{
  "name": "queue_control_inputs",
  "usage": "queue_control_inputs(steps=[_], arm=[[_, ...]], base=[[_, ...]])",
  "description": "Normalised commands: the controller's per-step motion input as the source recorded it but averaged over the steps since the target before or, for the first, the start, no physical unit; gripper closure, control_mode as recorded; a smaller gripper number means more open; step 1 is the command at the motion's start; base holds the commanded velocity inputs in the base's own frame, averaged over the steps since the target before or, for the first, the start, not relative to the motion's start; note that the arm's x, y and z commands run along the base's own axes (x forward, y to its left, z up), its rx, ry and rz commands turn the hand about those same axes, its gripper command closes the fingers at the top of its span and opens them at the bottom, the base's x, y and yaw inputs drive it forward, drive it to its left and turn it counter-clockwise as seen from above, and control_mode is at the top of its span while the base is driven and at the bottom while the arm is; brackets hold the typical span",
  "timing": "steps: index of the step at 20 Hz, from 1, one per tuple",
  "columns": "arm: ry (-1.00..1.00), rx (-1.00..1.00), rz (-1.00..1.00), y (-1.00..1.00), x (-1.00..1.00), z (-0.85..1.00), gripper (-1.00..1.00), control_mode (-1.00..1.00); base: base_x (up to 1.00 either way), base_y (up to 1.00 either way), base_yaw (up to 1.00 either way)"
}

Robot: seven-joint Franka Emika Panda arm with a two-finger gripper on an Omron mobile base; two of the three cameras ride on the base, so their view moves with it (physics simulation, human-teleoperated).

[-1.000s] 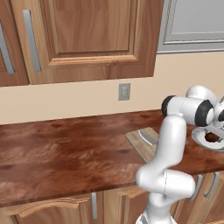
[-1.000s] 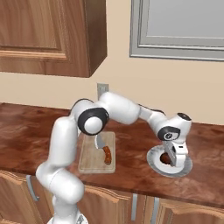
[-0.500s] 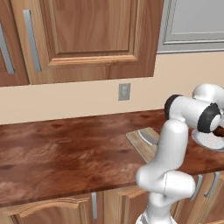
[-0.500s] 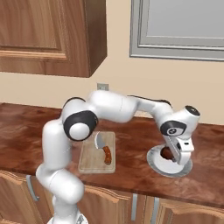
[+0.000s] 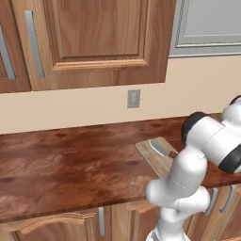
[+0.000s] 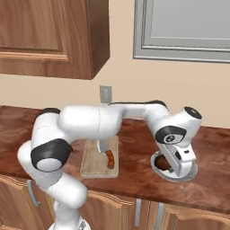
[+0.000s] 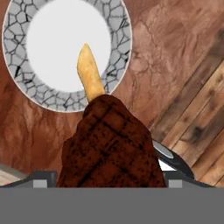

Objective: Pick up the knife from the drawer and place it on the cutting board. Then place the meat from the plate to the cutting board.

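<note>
I see the meat [image 7: 109, 144] right up close in my hand view, big and dark brown, with its orange-tan bit pointing up over the plate [image 7: 113, 65]. The plate sits below it on the counter [image 7: 175, 52]. My gripper [image 6: 177, 164] hangs just over the plate in the right base view. I think it is clamped on the meat, but the lump hides the fingers, so I cannot be sure. The knife [image 6: 108, 155] lies on the cutting board [image 6: 92, 166].
</note>
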Motion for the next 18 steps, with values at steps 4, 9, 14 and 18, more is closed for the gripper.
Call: queue_control_inputs(steps=[4,9,14,18], arm=[[0.0,-0.15,0.23,1.0,-0.73,0.84,1.0,-1.0],[0.01,-0.08,0.35,0.83,-0.45,0.99,1.0,-1.0],[-0.06,-0.07,0.31,0.98,-0.25,0.39,1.0,-1.0],[-0.04,0.0,0.19,0.93,-0.03,0.05,1.0,-1.0]], base=[[0.0,0.0,0.0],[0.0,0.0,0.0],[0.0,0.0,0.0],[0.0,0.0,0.0]])
